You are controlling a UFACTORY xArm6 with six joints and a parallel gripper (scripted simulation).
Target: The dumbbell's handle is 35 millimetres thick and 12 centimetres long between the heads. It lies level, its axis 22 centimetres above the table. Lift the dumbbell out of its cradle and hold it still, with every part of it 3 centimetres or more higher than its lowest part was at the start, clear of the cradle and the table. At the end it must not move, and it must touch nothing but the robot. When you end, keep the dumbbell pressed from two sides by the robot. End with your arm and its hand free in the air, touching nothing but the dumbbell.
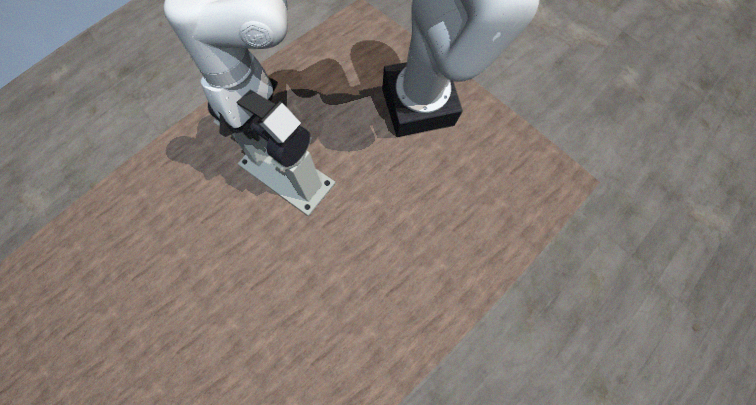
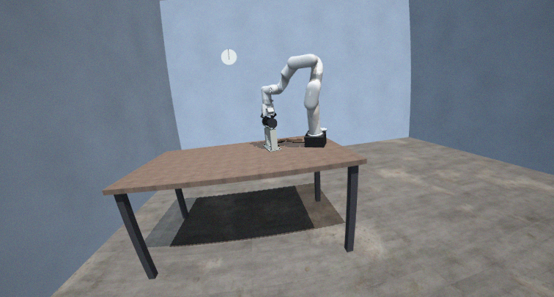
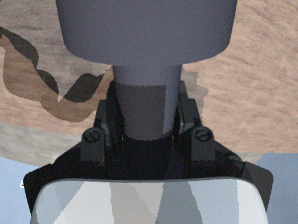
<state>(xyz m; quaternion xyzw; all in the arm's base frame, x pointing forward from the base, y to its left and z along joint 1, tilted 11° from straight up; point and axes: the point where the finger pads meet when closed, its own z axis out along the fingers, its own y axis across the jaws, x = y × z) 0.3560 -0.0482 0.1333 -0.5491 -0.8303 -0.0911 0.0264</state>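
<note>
Dark grey metal dumbbell (image 1: pixel 288 145) on its pale grey cradle (image 1: pixel 296 182), far end of brown wooden bench (image 1: pixel 264 296), long axis level, running near-right to far-left. Black tool (image 3: pixel 145 119) clamped on its handle.

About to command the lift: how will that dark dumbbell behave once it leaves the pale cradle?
The dark dumbbell looks rigid, so flexing seems unlikely. Its broad head dwarfs the handle, so it is probably heavy and might tilt unless held mid-handle. The end effector is shut on that round handle from two sides; it could rotate between the fingers. Lift slowly from the pale cradle.
</note>
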